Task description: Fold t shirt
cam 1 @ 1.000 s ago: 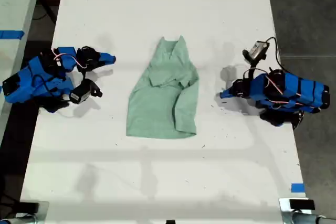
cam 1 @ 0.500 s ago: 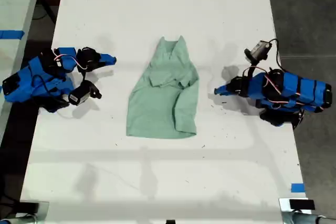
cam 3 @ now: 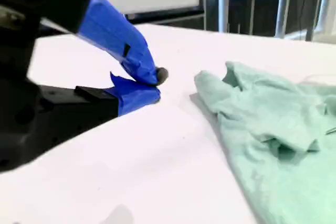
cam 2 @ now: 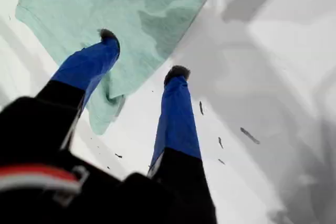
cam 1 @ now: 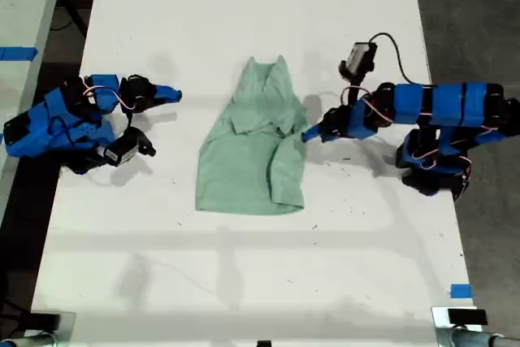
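Reaching in from the exterior view's right, my first gripper now has its jaws apart over the t shirt edge at counter centre, poised to pinch; my second gripper, jaws together, idles.

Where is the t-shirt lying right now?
The t shirt lies mid-table in the exterior view, between the two arms. My first gripper, jaws open, is at its edge on that view's right; my second gripper sits apart on its left.
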Robot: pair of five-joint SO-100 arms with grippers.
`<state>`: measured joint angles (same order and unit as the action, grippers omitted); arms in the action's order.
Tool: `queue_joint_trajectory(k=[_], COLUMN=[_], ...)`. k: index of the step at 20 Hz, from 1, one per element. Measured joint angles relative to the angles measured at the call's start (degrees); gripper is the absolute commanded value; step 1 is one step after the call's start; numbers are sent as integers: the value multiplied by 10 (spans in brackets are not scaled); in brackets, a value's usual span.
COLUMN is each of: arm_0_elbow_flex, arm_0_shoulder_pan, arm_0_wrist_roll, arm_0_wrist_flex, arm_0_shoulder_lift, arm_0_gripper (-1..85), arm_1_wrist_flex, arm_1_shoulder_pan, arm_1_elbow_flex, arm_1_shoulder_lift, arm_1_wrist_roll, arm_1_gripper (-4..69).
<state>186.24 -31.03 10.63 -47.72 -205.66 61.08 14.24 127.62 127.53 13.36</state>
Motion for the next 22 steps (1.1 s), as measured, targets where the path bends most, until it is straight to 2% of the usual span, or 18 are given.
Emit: queue_joint_trajectory(k=[2, 6, 8, 10, 12, 16, 17, 19, 22], arm_0_elbow_flex=[-13, -62, -145, -304, -477, -623, -657, -729, -824], arm_0_shoulder_pan=[91, 224, 258, 269, 267, 283, 288, 302, 312], arm_0_wrist_roll=[-11, -135, -156, -156, -120, -73, -69, -69, -91], arm_0_wrist_flex=[43, 42, 31, -48, -140, -153, -153, -156, -155], arm_0_shoulder_lift=[7, 150, 310, 528, 757, 1001, 1051, 1154, 1232], arm_0_gripper=[95, 146, 220, 269, 270, 253, 205, -2, -3], arm_1_wrist_flex=[-6, -30, -56, -68, -82, -140, -142, -142, -142], arm_1_shoulder_pan=[-32, -28, -4, 25, 31, 29, 29, 30, 35], arm_1_elbow_flex=[-23, 63, 163, 246, 287, 357, 364, 377, 403], arm_1_shoulder_lift=[-59, -11, 80, 165, 199, 231, 240, 263, 312], arm_1_wrist_roll=[-14, -26, -25, -18, -13, -12, -12, -12, -12], arm_1_gripper=[208, 202, 202, 202, 201, 201, 200, 198, 188])
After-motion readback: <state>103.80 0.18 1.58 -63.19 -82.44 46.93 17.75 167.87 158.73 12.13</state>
